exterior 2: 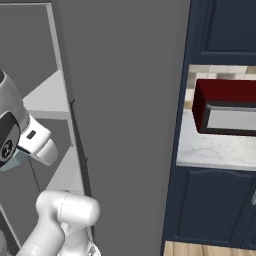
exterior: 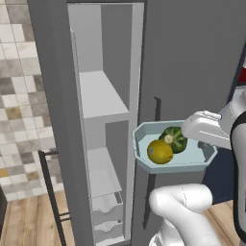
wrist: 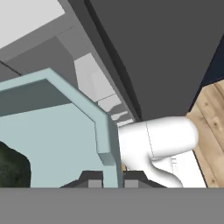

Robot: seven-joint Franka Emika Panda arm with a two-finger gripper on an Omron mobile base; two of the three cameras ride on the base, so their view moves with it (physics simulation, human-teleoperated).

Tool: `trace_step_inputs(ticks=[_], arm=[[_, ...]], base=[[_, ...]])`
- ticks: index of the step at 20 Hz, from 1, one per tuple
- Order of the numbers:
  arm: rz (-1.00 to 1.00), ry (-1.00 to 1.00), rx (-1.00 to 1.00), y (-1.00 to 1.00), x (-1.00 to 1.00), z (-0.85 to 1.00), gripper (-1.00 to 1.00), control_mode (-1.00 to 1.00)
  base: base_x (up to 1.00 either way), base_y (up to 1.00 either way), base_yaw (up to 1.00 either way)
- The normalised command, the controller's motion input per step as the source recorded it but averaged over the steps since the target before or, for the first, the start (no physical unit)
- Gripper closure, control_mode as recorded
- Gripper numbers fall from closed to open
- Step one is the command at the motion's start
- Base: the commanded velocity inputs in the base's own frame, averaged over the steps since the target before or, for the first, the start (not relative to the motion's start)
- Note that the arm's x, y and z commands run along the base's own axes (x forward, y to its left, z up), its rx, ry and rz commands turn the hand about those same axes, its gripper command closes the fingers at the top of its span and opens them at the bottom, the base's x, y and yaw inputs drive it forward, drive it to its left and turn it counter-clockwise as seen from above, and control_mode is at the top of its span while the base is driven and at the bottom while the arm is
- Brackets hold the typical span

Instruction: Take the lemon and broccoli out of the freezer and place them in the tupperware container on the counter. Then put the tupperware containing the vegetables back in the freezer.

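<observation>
Pincer (wrist: 109, 181) clamped on tupperware container (exterior: 192, 161) rim, held just right of open freezer (exterior: 103, 103); lemon (exterior: 160, 152) and broccoli (exterior: 175, 139) inside, touching.

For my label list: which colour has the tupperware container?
Pale blue-grey. The tupperware container shows best in the left base view.

Open freezer (exterior: 103, 96) at left, white shelves and lower drawers showing, dark handle on the grey door. Pale blue container (exterior: 144, 132) held up in front of the door edge by the white arm. Inside, lemon (exterior: 159, 152) touching broccoli (exterior: 175, 138) just behind it.
</observation>
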Motion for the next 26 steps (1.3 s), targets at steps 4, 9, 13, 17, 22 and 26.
trace_step_inputs(ticks=[4,9,13,17,22,26], arm=[[0.0,0.0,0.0,0.0,0.0,0.0,1.0,1.0],[-0.07,0.0,0.04,0.25,0.06,0.17,1.0,-1.0],[-0.21,-0.01,0.12,0.33,0.0,0.29,1.0,-1.0],[-0.29,0.0,0.19,0.12,0.0,0.17,1.0,-1.0],[-0.32,0.0,0.19,0.18,0.0,0.01,1.0,-1.0],[-0.33,0.0,0.17,0.36,0.17,0.0,1.0,-1.0]], base=[[0.52,0.13,-0.02],[0.0,0.0,0.0],[0.0,0.0,0.0],[0.0,0.0,0.0],[0.0,0.0,0.0],[0.0,0.0,0.0]])
